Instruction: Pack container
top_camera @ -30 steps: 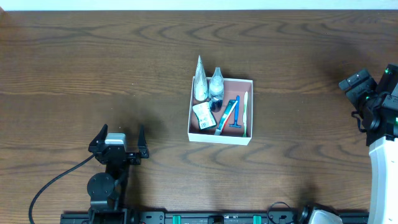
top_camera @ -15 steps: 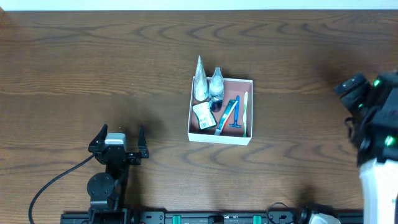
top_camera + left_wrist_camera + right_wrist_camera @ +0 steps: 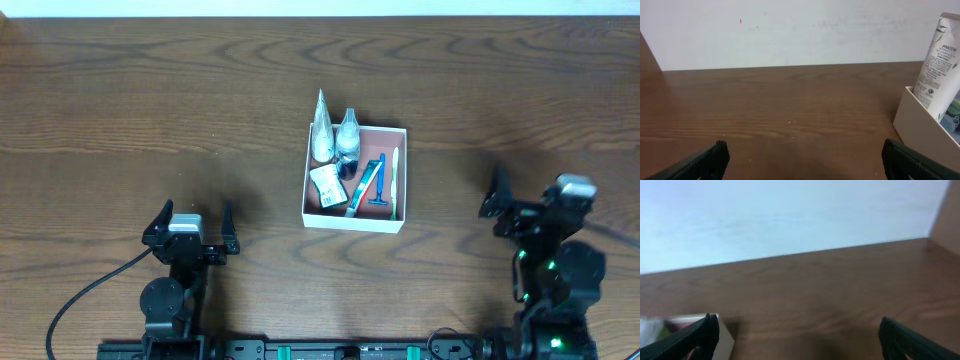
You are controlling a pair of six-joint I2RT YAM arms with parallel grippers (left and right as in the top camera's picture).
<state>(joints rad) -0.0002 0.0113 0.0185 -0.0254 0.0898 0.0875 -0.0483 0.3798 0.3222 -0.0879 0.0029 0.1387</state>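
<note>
The container (image 3: 354,221) is a shallow white-walled box with a reddish-brown floor, at the table's middle. It holds a white tube (image 3: 321,133), a small bottle (image 3: 348,138), a small packet (image 3: 325,182), a blue razor (image 3: 380,185) and a white toothbrush (image 3: 394,180). My left gripper (image 3: 194,218) is open and empty at the front left, well apart from the box. My right gripper (image 3: 540,205) is open and empty at the front right. The left wrist view shows the box's wall (image 3: 920,125) and the tube (image 3: 940,60) at its right. The right wrist view shows a box corner (image 3: 726,336) at its lower left.
Dark wooden table (image 3: 150,110) all round the box. A black cable (image 3: 90,290) runs from the left gripper toward the front edge. A pale wall stands beyond the table's far edge (image 3: 790,30).
My right arm has swung down from the right edge of the view to the table's front right, its gripper now facing the table's far edge. The left arm and the box's contents have not moved.
</note>
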